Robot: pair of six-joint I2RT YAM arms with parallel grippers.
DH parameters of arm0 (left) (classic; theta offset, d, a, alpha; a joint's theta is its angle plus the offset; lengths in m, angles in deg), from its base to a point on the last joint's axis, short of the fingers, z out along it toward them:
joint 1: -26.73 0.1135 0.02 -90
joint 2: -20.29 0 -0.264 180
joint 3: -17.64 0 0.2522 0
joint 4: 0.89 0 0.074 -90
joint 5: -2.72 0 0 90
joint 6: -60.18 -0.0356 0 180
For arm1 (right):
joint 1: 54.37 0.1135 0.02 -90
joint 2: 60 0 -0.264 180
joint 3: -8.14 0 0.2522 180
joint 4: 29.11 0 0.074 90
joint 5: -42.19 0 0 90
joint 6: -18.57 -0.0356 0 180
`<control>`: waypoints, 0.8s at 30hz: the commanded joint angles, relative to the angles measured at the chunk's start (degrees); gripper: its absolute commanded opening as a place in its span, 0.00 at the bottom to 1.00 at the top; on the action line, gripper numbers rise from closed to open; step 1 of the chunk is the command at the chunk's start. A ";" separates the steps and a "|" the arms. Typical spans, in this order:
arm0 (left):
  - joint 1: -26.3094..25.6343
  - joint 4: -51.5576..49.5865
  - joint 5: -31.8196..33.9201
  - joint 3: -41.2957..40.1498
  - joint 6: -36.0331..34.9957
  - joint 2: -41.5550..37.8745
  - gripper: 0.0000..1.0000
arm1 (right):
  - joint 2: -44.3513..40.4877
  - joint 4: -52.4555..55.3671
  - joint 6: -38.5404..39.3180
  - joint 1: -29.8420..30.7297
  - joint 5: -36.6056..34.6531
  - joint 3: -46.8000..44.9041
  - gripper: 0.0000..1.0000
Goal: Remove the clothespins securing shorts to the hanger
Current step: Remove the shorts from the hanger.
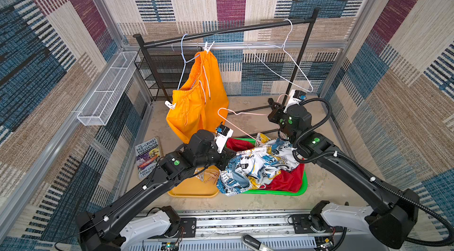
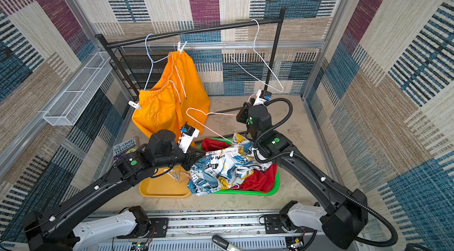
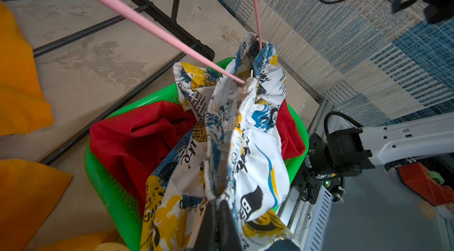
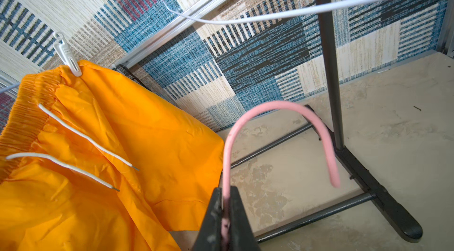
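Printed shorts [image 3: 248, 144] pinched between left fingers [image 3: 208, 227].

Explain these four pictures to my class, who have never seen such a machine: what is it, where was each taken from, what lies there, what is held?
The machine is two black robot arms, the left arm and the right arm, each ending in jaws. Two pictures look down on the whole scene; the other two come from a camera on each wrist. On the surface are a green basket holding red shorts, a yellow tray with loose pegs, and a book. Orange shorts hang pegged to a blue hanger on the black rail. The right jaws are shut on the hook of a pink hanger; the left jaws are shut on the printed shorts, whose waistband has one end of that hanger inside it.
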 commanded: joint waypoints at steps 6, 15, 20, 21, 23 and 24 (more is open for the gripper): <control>-0.24 3.71 -2.67 -1.06 -1.01 -0.63 0.00 | 2.97 -2.19 -2.87 0.00 0.51 6.71 0.00; -0.32 4.62 -4.35 -2.77 -1.61 -1.64 0.00 | 6.92 -2.56 -0.68 0.00 -1.46 16.92 0.00; -0.36 3.82 -3.52 -3.18 -1.92 -2.44 0.00 | 7.26 -0.55 2.59 0.00 -5.46 22.29 0.00; -0.36 3.84 -3.46 -3.18 -1.89 -2.46 0.00 | 7.04 0.08 3.49 0.00 -6.31 23.11 0.00; -0.40 4.08 -3.25 -3.08 -1.95 -2.24 0.00 | 6.62 1.31 5.50 0.00 -7.38 24.38 0.00; -0.44 4.16 -3.14 -2.79 -1.97 -1.81 0.00 | 6.51 2.52 6.69 0.00 -7.94 25.12 0.00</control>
